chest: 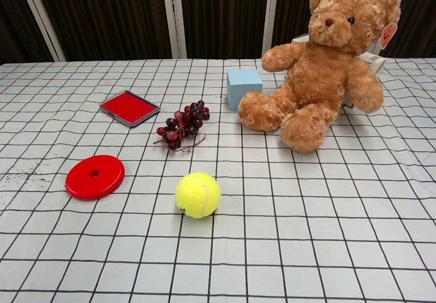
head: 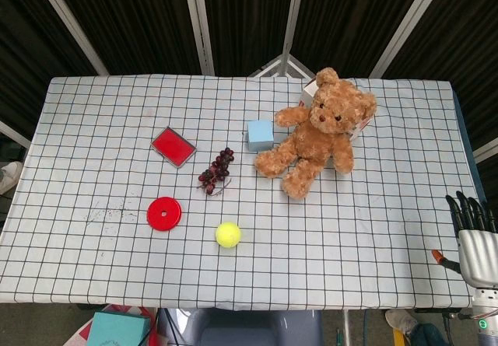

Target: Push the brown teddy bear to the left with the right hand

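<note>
One right robot hand point(head: 471, 229) shows only in the head view, at the near right corner of the worktop point(head: 93, 167), well apart from the teddy bear point(head: 320, 132); its dark fingers point away from the robot, held fairly straight and close together, and it grips nothing. The left robot hand is in neither view. The teddy bear sits toward the far right of the worktop, leaning back against a white box point(head: 311, 89) behind it, legs stretched toward the robot. Just beside the teddy bear on its left is a light blue cube point(head: 260, 134), close to or touching its arm and leg; further left lie a bunch of dark grapes point(head: 217, 170), a red tray point(head: 173, 145), a red disc point(head: 165, 213) and a yellow tennis ball point(head: 227, 234). The push has not begun, I judge. The main risk is that the soft, top-heavy teddy bear tips or rolls over instead of sliding if pushed high on the head or shoulder. A leftward shove would likely drive the cube along with it, perhaps into the grapes. The cloth may also bunch under the legs.
</note>
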Robot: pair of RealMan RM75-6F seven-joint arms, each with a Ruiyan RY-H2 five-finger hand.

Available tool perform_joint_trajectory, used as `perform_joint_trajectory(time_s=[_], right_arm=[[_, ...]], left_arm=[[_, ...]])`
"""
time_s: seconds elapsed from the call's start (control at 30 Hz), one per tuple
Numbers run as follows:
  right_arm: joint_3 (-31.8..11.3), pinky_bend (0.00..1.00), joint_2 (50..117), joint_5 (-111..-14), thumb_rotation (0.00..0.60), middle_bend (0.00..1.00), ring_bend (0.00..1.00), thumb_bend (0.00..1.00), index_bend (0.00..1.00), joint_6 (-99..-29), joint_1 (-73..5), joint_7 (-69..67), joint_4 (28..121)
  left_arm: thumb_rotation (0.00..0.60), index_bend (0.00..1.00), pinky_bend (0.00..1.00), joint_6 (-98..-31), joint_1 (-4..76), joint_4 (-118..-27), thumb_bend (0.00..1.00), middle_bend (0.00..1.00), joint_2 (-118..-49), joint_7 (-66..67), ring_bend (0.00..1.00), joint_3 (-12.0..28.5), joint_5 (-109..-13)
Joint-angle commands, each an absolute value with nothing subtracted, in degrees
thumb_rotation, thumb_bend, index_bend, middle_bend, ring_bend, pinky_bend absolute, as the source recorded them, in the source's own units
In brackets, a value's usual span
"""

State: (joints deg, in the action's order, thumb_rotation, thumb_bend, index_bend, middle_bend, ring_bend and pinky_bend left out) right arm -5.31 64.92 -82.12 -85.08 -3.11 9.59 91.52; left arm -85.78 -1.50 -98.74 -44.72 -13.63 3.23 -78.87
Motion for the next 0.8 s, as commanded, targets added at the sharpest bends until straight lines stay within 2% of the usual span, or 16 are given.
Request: perform_joint_trajectory(time_s=[0.03, 0.23, 0.53, 0.8], right_arm=[[-5.2, 0.00, 65.1, -82.3, 0.600, 0.00, 0.00, 0.10, 0.00, -85.1, -3.1, 9.8, 91.4], [-5.1, 0.00, 64.9, -82.3, 0.600, 0.00, 0.00, 0.10, 0.00, -85.4, -2.8, 8.5, 91.4], [-5.7, 0.00, 64.4, -80.1, 0.600, 0.00, 0.00, 0.10, 0.00, -85.4, -2.2, 6.8, 92.7], [-6.0, 0.00, 64.8, -78.8, 0.600, 0.00, 0.00, 0.10, 0.00, -83.3, -2.7, 2.9, 93.6]], left_arm=[[0.600, 0.23, 0.14, -86.0, -1.6, -98.8, 0.18, 0.00, -44.6, -13.9, 0.01, 3.3, -78.9], [0.600, 0.23, 0.14, -87.3, -2.2, -99.1, 0.18, 0.00, -44.6, -14.1, 0.01, 3.0, -80.1], [0.600, 0.23, 0.14, -85.6, -1.3, -99.3, 0.18, 0.00, -44.9, -12.5, 0.01, 2.9, -79.6], [0.600, 0.23, 0.14, -87.3, -2.1, -100.1, 0.18, 0.00, -44.9, -11.5, 0.01, 2.8, -80.2]])
